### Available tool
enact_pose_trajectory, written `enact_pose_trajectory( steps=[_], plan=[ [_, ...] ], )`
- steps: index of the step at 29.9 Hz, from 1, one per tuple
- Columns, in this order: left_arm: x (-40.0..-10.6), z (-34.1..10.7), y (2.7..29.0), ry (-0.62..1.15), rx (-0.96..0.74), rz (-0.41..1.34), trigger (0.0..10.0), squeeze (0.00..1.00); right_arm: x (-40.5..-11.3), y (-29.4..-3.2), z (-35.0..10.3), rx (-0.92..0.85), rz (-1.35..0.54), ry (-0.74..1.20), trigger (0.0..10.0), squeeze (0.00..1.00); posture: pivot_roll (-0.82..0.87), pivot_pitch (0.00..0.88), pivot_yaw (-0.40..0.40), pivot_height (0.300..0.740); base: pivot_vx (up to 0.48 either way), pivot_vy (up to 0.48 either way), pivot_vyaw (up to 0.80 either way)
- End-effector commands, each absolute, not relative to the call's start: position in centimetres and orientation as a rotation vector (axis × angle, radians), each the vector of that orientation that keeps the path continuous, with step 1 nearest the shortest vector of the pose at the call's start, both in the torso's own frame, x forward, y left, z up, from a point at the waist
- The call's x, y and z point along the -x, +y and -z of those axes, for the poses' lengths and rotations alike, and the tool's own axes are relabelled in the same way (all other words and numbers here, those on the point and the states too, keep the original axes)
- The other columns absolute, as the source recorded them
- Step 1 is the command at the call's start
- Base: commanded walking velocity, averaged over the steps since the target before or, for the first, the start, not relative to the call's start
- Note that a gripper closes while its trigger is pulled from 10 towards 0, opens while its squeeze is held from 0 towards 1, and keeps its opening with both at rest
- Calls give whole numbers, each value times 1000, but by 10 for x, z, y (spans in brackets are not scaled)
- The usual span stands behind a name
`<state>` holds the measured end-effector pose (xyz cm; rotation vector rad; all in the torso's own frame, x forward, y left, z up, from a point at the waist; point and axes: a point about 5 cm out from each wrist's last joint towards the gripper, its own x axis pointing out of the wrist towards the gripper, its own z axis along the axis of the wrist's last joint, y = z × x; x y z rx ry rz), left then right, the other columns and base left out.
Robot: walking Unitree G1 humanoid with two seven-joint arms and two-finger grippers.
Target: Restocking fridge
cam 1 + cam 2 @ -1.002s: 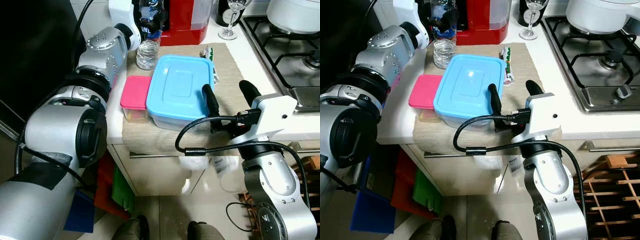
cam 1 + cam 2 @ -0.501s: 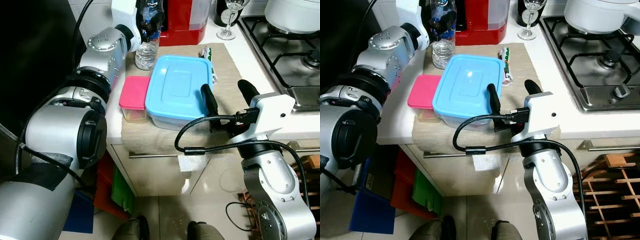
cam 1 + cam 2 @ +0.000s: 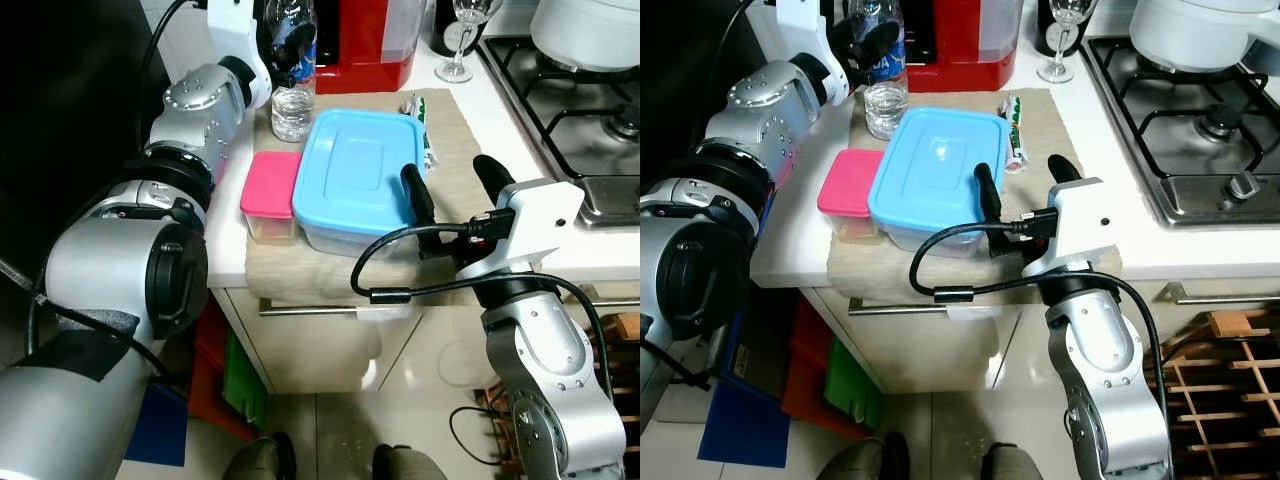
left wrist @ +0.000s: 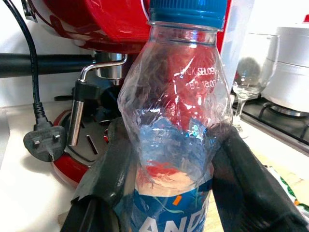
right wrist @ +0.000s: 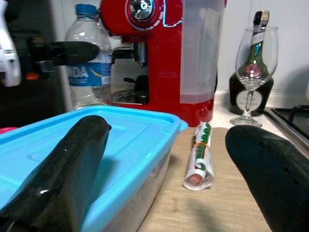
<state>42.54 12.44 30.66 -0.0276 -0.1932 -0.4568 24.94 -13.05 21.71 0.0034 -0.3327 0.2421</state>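
Shifted slightly since a second ago: water bottle, clenched in the left hand beside the red coffee machine. Right hand released, straddling the blue container's edge on the table. Wrapped roll and wine glass beyond, clearest from the right wrist.

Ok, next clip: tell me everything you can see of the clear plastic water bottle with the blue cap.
The clear plastic water bottle has a blue screw cap, a crinkled thin-walled shoulder with a stamped code, and a blue label lower down. It stands upright at the back of the counter, in front of the red coffee machine and behind the pink-lidded box. The left gripper is shut on its body, one black finger on each side. Its lower part looks clear; whether it still rests on the counter cannot be told.
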Motion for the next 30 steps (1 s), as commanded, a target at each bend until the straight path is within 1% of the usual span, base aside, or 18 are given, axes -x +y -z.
enact_pose_trajectory(
  steps=[1, 8, 11, 12, 13, 17, 18, 19, 21, 22, 25, 27, 30],
  plan=[
    [-423, -326, 132, -285, 31, 458, 0, 0, -254, -131, -210, -15, -246, -302, 10000, 0, -188, 45, 35, 740, 0, 0, 0],
    [-419, -346, 133, -375, 2, 493, 0, 0, -265, -128, -208, -17, -249, -315, 10000, 0, -164, 7, 38, 740, 0, 0, 0],
    [-419, -349, 135, -392, -28, 476, 0, 0, -267, -127, -208, -17, -249, -320, 10000, 0, -162, 1, 42, 740, 0, 0, 0],
    [-418, -354, 139, -419, -33, 450, 10000, 0, -269, -127, -207, -16, -247, -326, 10000, 0, -162, 0, 46, 740, 0, 0, 0],
    [-418, -354, 139, -419, -33, 450, 10000, 0, -269, -127, -207, -16, -247, -326, 10000, 0, -162, 0, 46, 740, 0, 0, 0],
    [-413, -368, 143, -511, -76, 416, 10000, 0, -272, -132, -209, -12, -199, -354, 10000, 0, -157, 0, 49, 740, 0, 0, 0],
    [-410, -373, 143, -561, -101, 408, 10000, 0, -274, -137, -212, -6, -155, -379, 10000, 0, -155, 0, 49, 740, 0, 0, 0],
    [-410, -373, 143, -561, -101, 408, 10000, 0, -274, -137, -212, -6, -155, -379, 10000, 0, -155, 0, 49, 740, 0, 0, 0],
    [-405, -380, 143, -629, -124, 406, 10000, 0, -276, -143, -216, 4, -114, -409, 10000, 0, -148, 0, 45, 740, 0, 0, 0],
    [-400, -385, 141, -669, -109, 419, 10000, 0, -279, -148, -223, 24, -77, -449, 10000, 0, -141, 0, 41, 740, 0, 0, 0],
    [-394, -391, 136, -715, -115, 433, 10000, 0, -280, -153, -234, 53, -40, -508, 10000, 0, -134, 0, 36, 740, 0, 0, 0],
    [-389, -390, 132, -745, -149, 431, 10000, 0, -279, -157, -244, 69, -8, -553, 10000, 0, -133, 0, 35, 740, 0, 0, 0],
    [-386, -384, 131, -750, -156, 433, 10000, 0, -278, -163, -255, 72, 35, -606, 10000, 0, -130, 0, 33, 740, 0, 0, 0]
  ],
)
